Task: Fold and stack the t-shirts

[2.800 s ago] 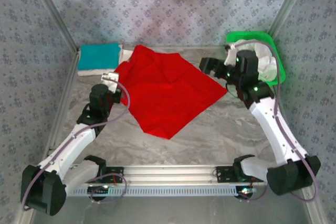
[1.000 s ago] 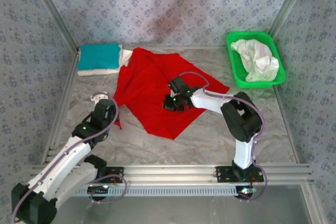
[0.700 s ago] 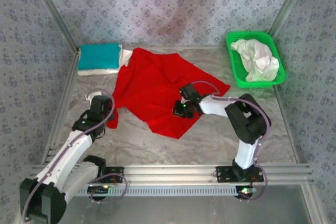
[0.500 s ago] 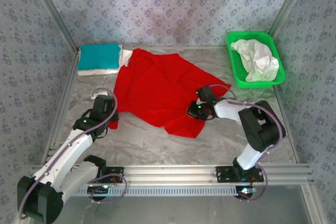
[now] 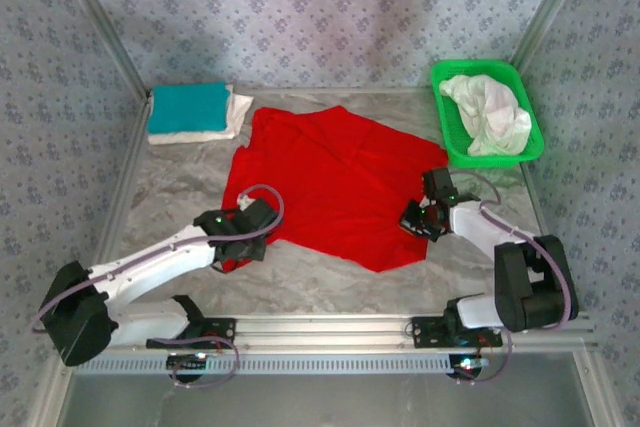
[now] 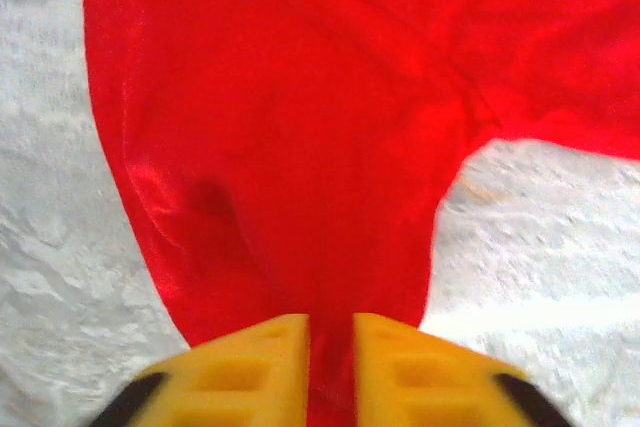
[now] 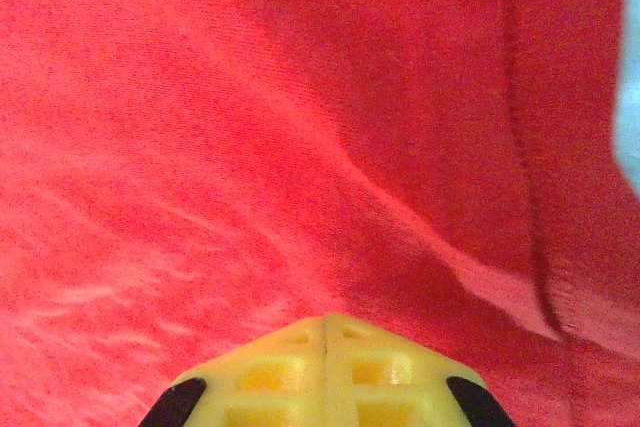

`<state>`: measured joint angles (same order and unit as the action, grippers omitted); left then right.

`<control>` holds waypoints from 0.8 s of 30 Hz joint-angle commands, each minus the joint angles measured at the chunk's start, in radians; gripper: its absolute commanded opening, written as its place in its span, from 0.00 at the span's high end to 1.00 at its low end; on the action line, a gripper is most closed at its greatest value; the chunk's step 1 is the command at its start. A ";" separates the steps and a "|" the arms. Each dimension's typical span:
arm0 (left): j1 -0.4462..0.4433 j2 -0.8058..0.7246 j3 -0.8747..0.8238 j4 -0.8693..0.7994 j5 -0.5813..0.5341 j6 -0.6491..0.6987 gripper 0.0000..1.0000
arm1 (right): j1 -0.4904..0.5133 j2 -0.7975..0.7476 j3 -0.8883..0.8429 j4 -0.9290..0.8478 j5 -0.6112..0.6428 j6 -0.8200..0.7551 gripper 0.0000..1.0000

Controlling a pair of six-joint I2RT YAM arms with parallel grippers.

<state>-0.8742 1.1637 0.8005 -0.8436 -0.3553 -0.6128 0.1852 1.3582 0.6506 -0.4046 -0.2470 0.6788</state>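
Note:
The red t-shirt (image 5: 330, 177) lies spread out across the middle of the table. My left gripper (image 5: 243, 243) is at its near left corner. In the left wrist view its yellow fingers (image 6: 265, 367) stand a little apart, and a strip of the red t-shirt (image 6: 300, 127) runs through the gap at the left gripper (image 6: 331, 347). My right gripper (image 5: 413, 224) sits at the shirt's right edge. There the right gripper (image 7: 326, 332) is shut, and a crease of the red t-shirt (image 7: 250, 97) runs out from its tip. A folded teal t-shirt (image 5: 188, 105) rests on a folded white t-shirt (image 5: 228, 123) at the back left.
A green mesh basket (image 5: 478, 66) at the back right holds a crumpled white t-shirt (image 5: 490, 112). Patterned walls with metal posts close in the table on three sides. A metal rail (image 5: 330, 327) runs along the near edge between the arm bases.
The right gripper dragged the shirt's edge rightward and the left gripper swung right along the near side, so the shirt lies flatter. The left jaws have parted slightly.

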 commanded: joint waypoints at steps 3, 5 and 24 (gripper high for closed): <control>-0.006 -0.088 0.196 -0.154 -0.090 0.095 0.43 | -0.009 -0.068 0.035 -0.067 0.043 -0.042 1.00; 0.059 -0.141 0.193 -0.074 -0.050 0.161 0.39 | 0.020 -0.066 0.084 -0.056 0.032 -0.042 1.00; 0.513 0.540 0.256 0.558 0.386 0.325 0.75 | 0.145 0.410 0.383 0.149 -0.014 0.000 1.00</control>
<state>-0.3809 1.6497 1.0130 -0.3271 -0.0242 -0.3172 0.3283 1.7210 1.0100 -0.2943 -0.2401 0.6376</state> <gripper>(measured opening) 0.259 0.066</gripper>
